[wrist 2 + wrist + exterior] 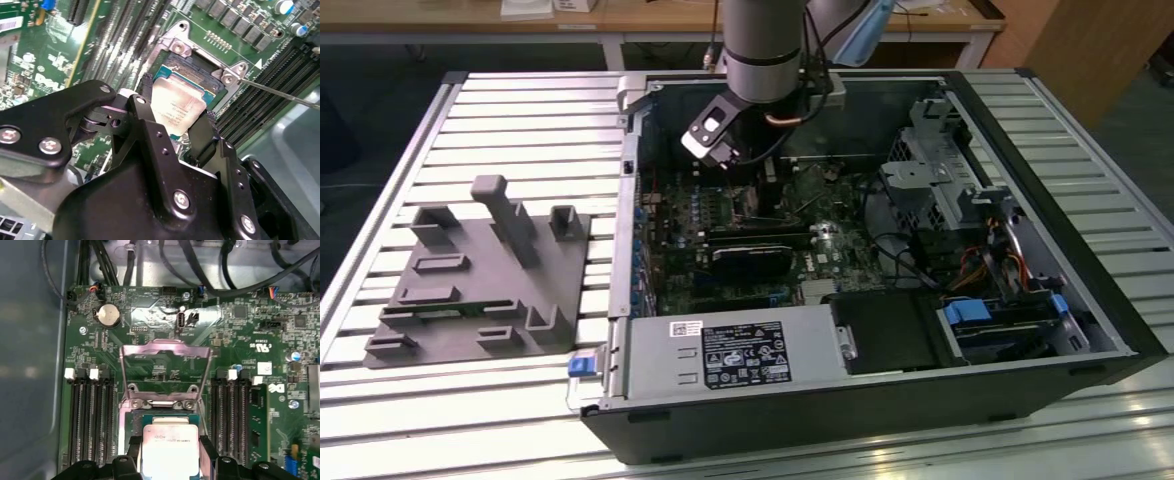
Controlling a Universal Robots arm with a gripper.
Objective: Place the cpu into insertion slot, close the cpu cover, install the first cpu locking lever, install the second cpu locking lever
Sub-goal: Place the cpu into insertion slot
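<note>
The end effector [176,114] is clamped on the cpu [175,102] — one finger against each of two opposite edges — and holds it over the slot [197,67], whose dark centre shows past the chip's far edge; whether the chip touches the socket I cannot tell. In the exterior view the end effector [750,195] sits at about 11 o'clock inside the case [854,415]; a grey fixture [480,270] lies out at the case's 9 o'clock on the bench [454,420]. In the first wrist view the cover [165,346] stands swung up and open beyond the cpu; a thin lever [280,93] juts free beside the socket. By my reading the first step is under way but not finished — the chip is not released; closing the cover and both levers are left.
</note>
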